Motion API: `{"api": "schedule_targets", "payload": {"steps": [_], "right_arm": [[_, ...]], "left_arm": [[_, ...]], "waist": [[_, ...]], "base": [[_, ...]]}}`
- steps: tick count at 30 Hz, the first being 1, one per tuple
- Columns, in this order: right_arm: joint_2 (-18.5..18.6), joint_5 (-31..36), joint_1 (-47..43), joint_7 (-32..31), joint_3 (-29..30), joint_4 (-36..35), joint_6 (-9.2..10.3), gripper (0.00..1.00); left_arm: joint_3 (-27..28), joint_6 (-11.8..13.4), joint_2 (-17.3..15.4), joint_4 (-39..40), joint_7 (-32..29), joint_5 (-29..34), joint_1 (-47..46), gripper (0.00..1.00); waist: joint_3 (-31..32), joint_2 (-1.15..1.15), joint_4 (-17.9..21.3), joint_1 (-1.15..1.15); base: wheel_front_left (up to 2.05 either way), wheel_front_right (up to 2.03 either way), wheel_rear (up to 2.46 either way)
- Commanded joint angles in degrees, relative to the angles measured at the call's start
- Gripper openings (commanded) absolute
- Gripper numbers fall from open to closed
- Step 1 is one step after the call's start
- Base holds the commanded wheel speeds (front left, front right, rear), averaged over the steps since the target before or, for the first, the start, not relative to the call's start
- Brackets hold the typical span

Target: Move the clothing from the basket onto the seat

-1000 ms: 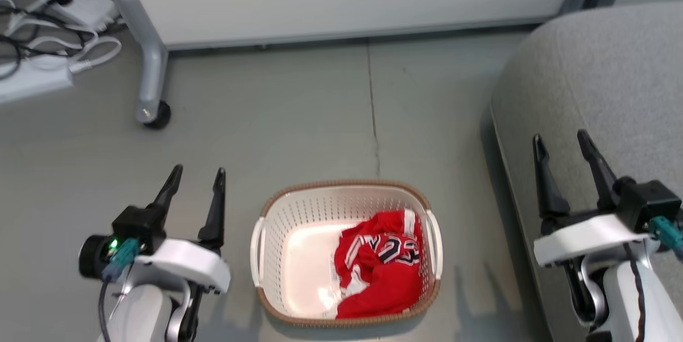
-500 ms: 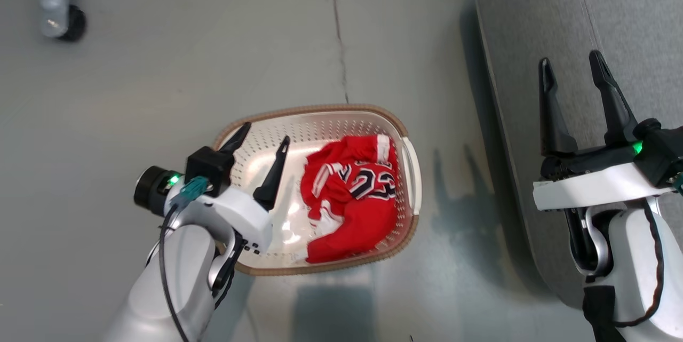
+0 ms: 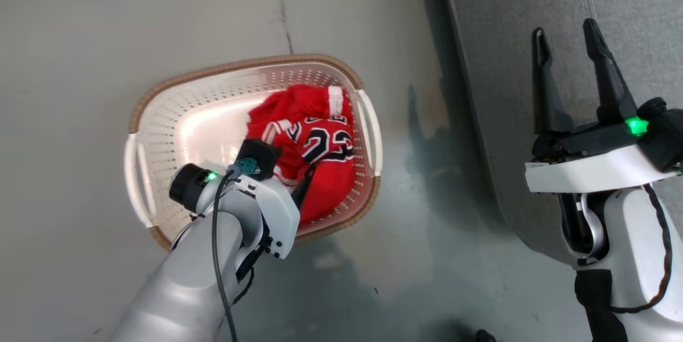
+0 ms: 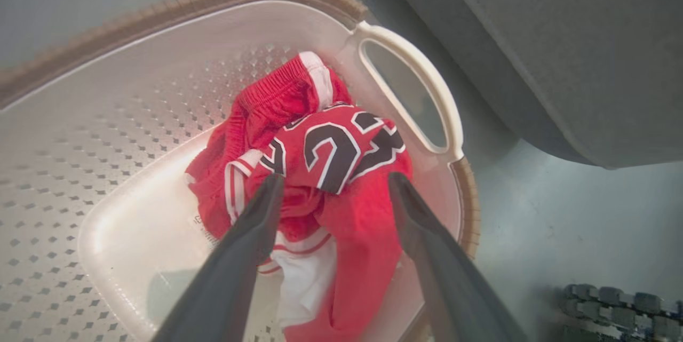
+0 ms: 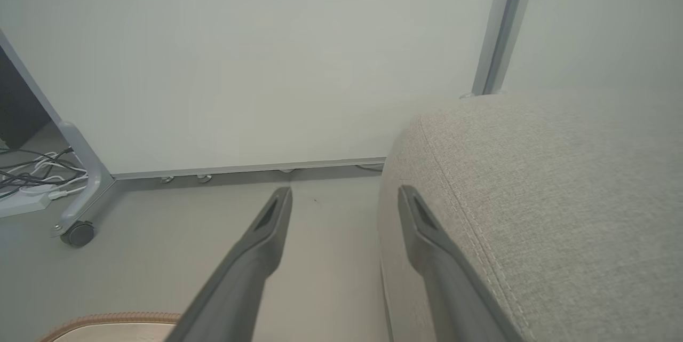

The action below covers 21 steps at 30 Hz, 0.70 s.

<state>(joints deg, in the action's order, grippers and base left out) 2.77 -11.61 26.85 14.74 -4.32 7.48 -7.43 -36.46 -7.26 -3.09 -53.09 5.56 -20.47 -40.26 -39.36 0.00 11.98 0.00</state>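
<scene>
Seat (image 3: 507, 11) takes the upper right of the head view; basket (image 3: 176, 112) sits centre-left on the floor beside it. Clothing (image 4: 320, 160) is bunched in the basket's right half, long axis top to bottom. Left gripper (image 4: 336, 177) is the nearer one. Its fingers are wide, straddling the heap — touching or just above, cannot tell. Right gripper (image 3: 564, 30) is wide and empty over the seat. The heap's lower folds are hidden behind the left wrist.

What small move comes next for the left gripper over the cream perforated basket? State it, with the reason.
Probably lower a little and close: the left gripper is open, its jaws straddling the crumpled red jersey with navy-and-white numbers in the cream perforated plastic basket, nothing gripped.
</scene>
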Motion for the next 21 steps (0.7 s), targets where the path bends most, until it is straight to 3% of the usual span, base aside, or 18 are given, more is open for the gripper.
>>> {"api": "schedule_targets", "payload": {"steps": [1,7,17,18,19,21], "right_arm": [[0.24,-0.87,0.76,0.64,-0.22,0.07,-0.11,1.0],[0.2,-3.52,2.02,0.57,-2.53,-0.58,-0.11,1.0],[0.21,-5.52,1.66,0.58,-3.21,-2.08,-0.11,1.0],[0.22,-5.48,1.68,0.57,-3.11,-2.17,-0.11,1.0],[0.22,-5.4,1.72,0.58,-3.0,-2.23,-0.11,1.0],[0.22,-5.12,1.89,0.58,-2.86,-2.32,-0.11,1.0]], "left_arm": [[-0.69,-0.25,-0.28,-0.43,-0.94,-1.19,-1.04,1.0],[-7.18,-0.25,-0.9,-2.63,-5.92,-7.24,-3.99,1.0],[-10.07,-0.27,-3.15,-9.65,-8.3,-10.85,-7.61,1.0],[-10.35,-0.27,-3.17,-10.14,-8.59,-11.14,-7.99,0.68],[-10.53,-0.27,-3.15,-10.51,-8.77,-11.57,-8.43,0.0],[-11.2,-0.26,-3.1,-11.36,-8.93,-11.69,-9.06,0.0]], "waist": [[-2.01,0.0,2.02,0.0],[-5.72,0.0,4.89,0.0],[-8.48,0.0,7.48,0.0],[-8.58,0.0,7.52,0.0],[-8.7,0.0,7.52,0.0],[-8.75,0.0,7.44,0.0]], "base": [[0.0,0.0,0.0],[0.0,0.0,0.0],[0.0,0.0,0.0],[0.0,0.0,0.0],[0.0,0.0,0.0],[0.0,0.0,0.0]]}}
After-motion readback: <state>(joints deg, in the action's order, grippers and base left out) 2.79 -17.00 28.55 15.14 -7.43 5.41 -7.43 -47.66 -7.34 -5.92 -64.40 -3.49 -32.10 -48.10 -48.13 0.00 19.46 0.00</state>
